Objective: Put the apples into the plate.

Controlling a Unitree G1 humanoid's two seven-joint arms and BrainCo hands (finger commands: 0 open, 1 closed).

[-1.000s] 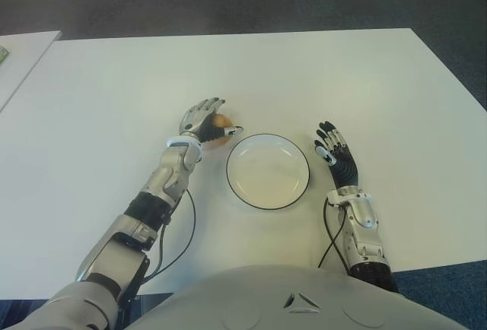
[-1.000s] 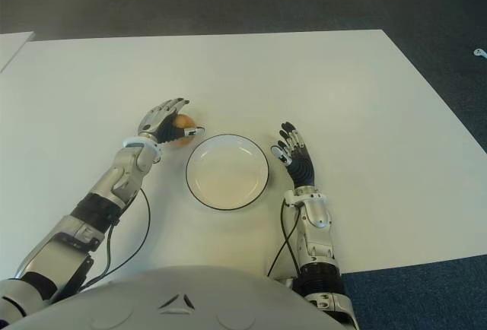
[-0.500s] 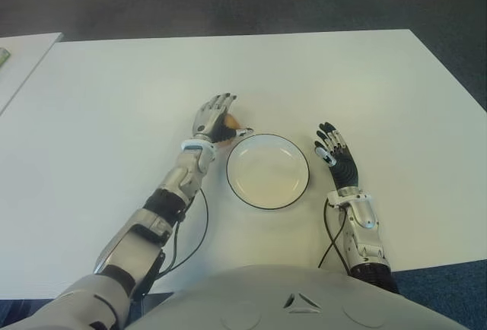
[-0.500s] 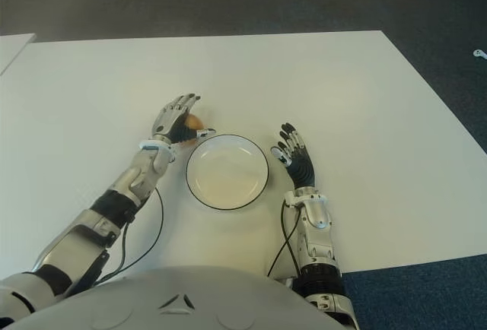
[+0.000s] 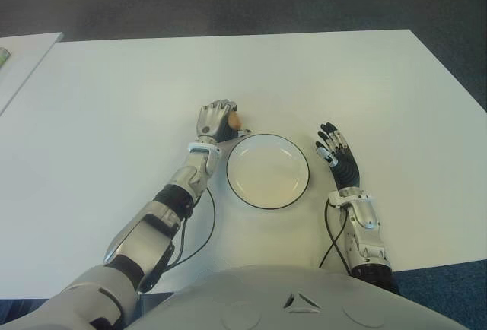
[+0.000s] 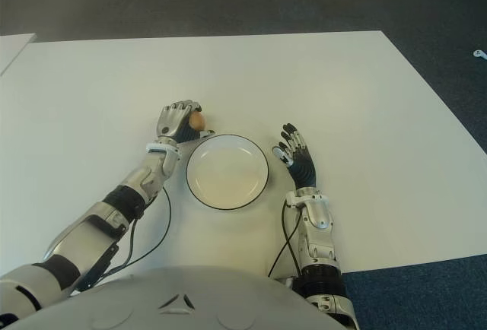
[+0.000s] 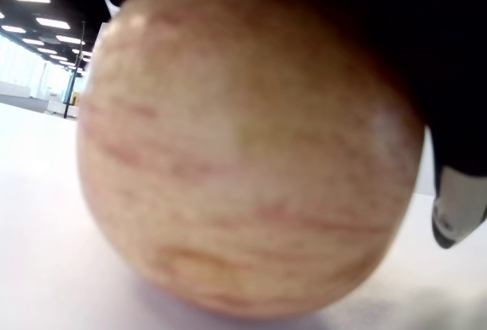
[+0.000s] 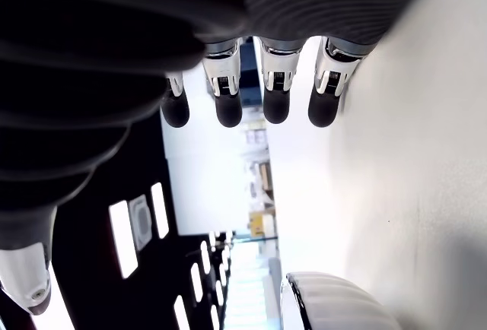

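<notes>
Left hand (image 5: 215, 119): fingers curled over the small round yellow-red apple (image 5: 234, 121) on the white worktop (image 5: 114, 102), clamped on it.
Apple: just beside the far-left rim of the round white plate with a dark rim (image 5: 268, 171), outside it.
Right hand (image 5: 336, 156): just right of the plate, fingers straight and apart, holding nothing.

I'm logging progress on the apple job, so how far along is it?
Nothing is delivered yet: the plate holds nothing. In hand: the left hand is curled around the one visible apple, just beyond the plate's far-left rim on the table. Left: carrying it over and releasing it. The right hand shows open, right of the plate.
</notes>
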